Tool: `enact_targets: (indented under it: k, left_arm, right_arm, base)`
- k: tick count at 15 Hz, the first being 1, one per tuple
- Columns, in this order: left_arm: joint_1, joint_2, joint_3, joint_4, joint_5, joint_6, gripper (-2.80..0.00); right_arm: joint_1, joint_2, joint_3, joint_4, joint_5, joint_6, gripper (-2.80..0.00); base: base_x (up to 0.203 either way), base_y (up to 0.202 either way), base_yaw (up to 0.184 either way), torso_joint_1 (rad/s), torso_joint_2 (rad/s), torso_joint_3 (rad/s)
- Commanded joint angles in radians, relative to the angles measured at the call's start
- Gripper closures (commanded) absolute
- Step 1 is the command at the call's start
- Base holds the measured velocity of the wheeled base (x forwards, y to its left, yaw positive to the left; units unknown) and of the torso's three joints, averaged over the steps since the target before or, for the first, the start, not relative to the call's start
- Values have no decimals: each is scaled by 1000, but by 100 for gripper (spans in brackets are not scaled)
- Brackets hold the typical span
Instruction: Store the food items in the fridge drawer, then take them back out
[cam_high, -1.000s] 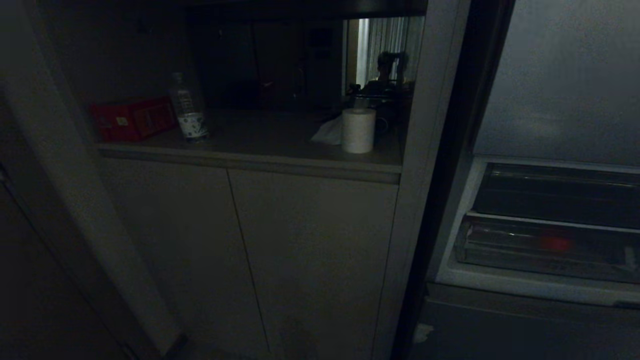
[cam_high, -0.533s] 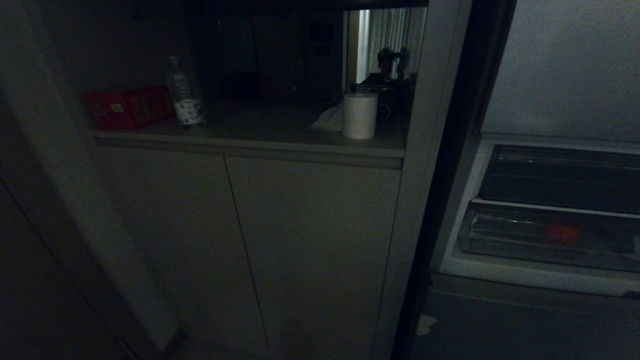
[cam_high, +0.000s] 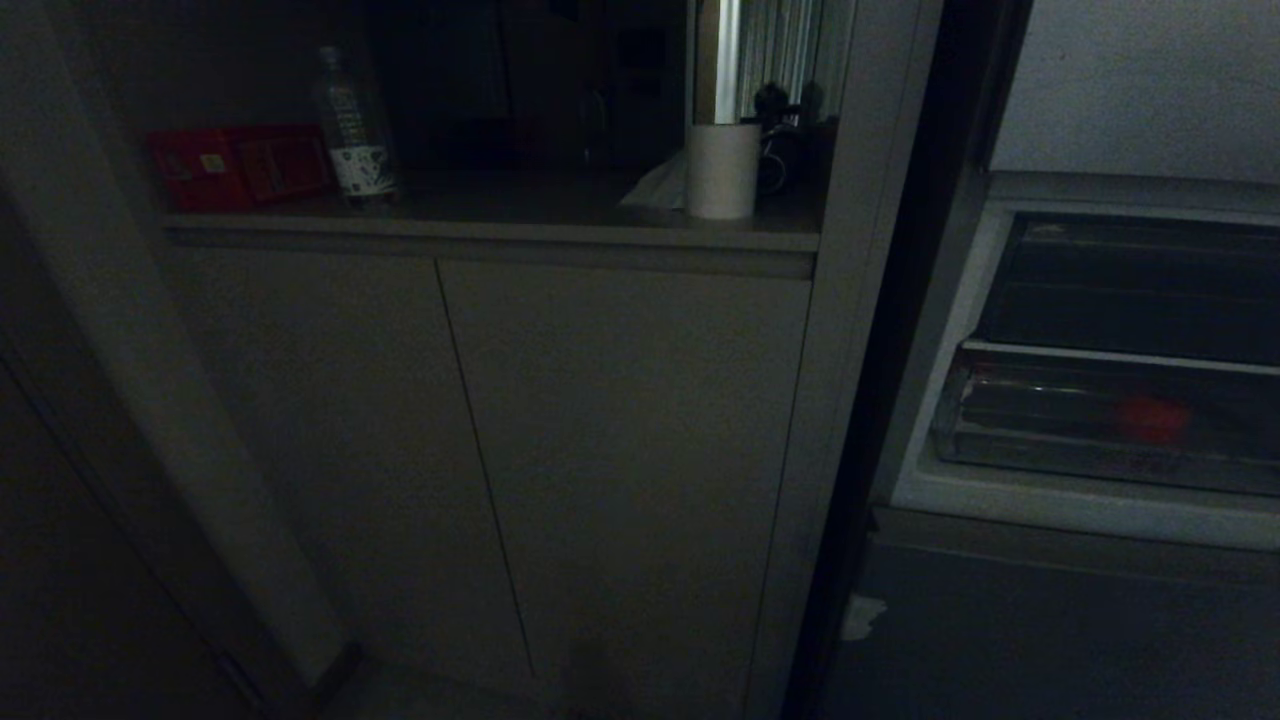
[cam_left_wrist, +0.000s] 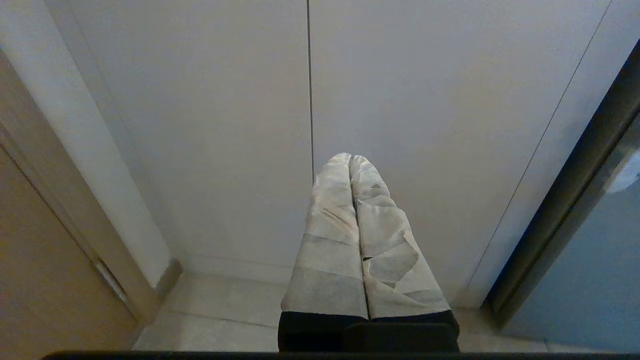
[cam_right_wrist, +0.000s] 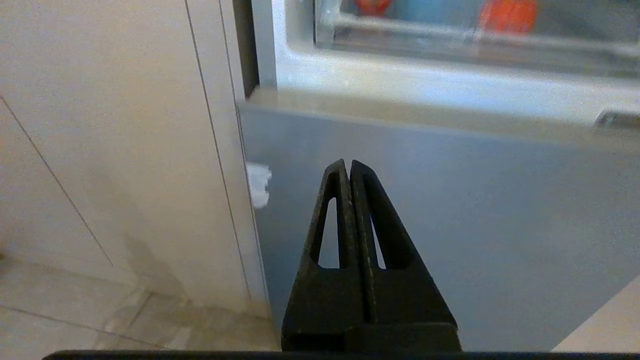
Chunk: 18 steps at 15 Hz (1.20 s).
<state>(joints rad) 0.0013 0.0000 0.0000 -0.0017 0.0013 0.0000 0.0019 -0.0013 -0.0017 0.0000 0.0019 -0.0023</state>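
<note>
A round red food item (cam_high: 1152, 418) sits in the clear-plastic fridge drawer (cam_high: 1100, 455), far right. Both pincers, left (cam_left_wrist: 350, 159) and right (cam_right_wrist: 346, 164), hang pressed together; reaching in likely calls for parting the right one first.

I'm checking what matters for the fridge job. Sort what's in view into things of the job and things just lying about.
Of the job:
- clear plastic fridge drawer
- round red food item inside it
- second red food item
- left gripper, shut, empty
- right gripper, shut, empty

Lying about, on the cabinet shelf:
- red box
- clear labelled bottle
- white paper roll
</note>
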Motion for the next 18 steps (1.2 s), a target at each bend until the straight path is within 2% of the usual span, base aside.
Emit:
enact_targets:
  k: [1,4,7,9,12,15,16,18]
  left_arm:
    - [0,0,0,-1,0,0,0]
    - [0,0,0,-1,0,0,0]
    - [0,0,0,-1,0,0,0]
    - [0,1,0,0,1,0,0]
    - [0,0,0,-1,0,0,0]
    - [0,0,0,0,0,0,0]
    - [0,0,0,-1,0,0,0]
    - [0,2,0,0,2,0,0]
  right_arm:
    - [1,1,0,0,1,-1,0]
    - [0,1,0,1,2,-6,0]
    - [0,4,-17,7,36,-187,0]
    - [0,81,-94,17,40,-171,0]
    - [3,403,-241,17,51,-107,0]
    - [9,767,-336,-83,82,-94,0]
    - [11,885,-355,-154,91,-89,-280]
    - [24,1105,-385,-328,103,-68,-280]
  base:
    - [0,0,0,-253,533,278]
    - [0,0,0,-206,432,220]
    - [0,0,0,-49,108,58]
    - [0,0,0,-6,18,9]
    - [0,0,0,0,0,0]
    - [0,0,0,0,0,0]
    - [0,0,0,0,0,0]
    - [0,0,0,0,0,0]
